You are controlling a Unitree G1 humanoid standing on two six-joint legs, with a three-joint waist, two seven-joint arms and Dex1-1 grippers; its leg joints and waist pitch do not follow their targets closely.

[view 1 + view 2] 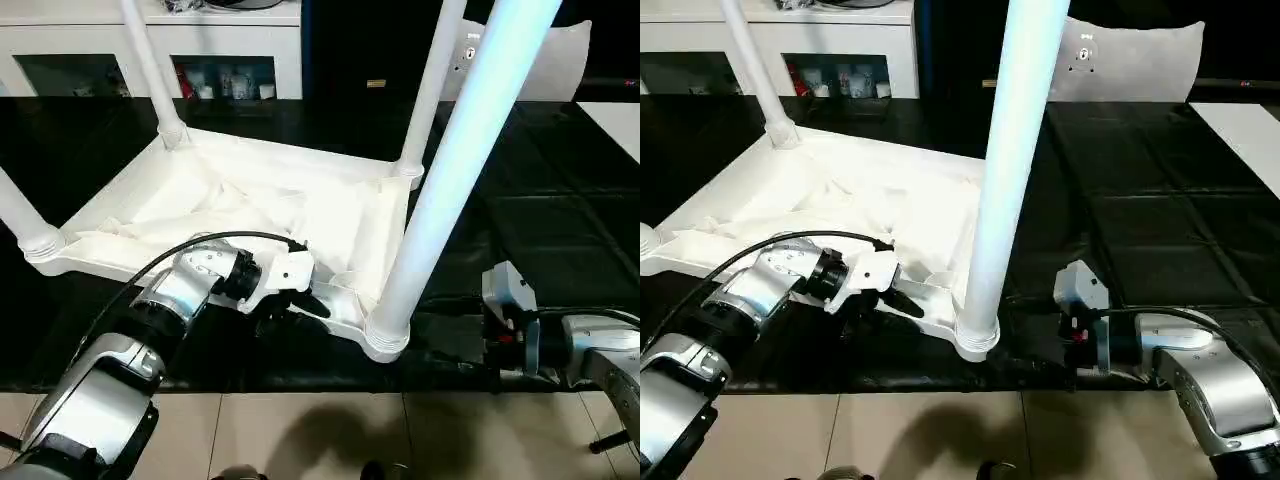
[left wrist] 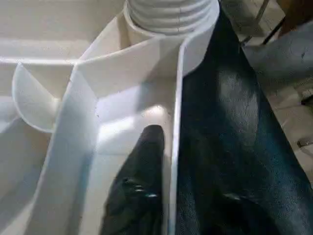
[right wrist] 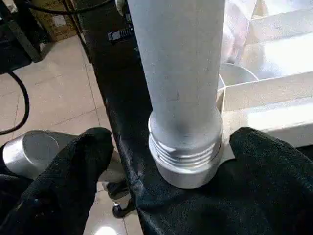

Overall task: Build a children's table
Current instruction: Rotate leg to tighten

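Black sheeting covers the large work surface (image 1: 560, 230), which reflects the overhead light in dull patches. Beyond its far edge stands a white cabinet (image 1: 220, 45) with glass doors and small items on its shelf. Beige floor tiles (image 1: 330, 430) show along the near edge.

On the sheeting, left of centre, the children's table (image 1: 250, 205) lies upside down, its ribbed white underside facing up. Long, round, tapered white legs rise from its corner sockets. The near right leg (image 1: 450, 170) stands closest to the camera, its threaded base seated in the corner socket at the table's near right corner, close to the work surface's near edge.

The left gripper (image 1: 295, 305) sits at the tabletop's near rim, just left of that leg. Its two black fingers straddle the thin white rim wall, one finger (image 2: 142, 181) inside the tray of the underside, the other outside against the black sheeting, narrowly closed on the rim.

The right gripper (image 3: 166, 181) is spread wide, a black finger (image 3: 63, 176) on each side of the near right leg's base, not touching it.
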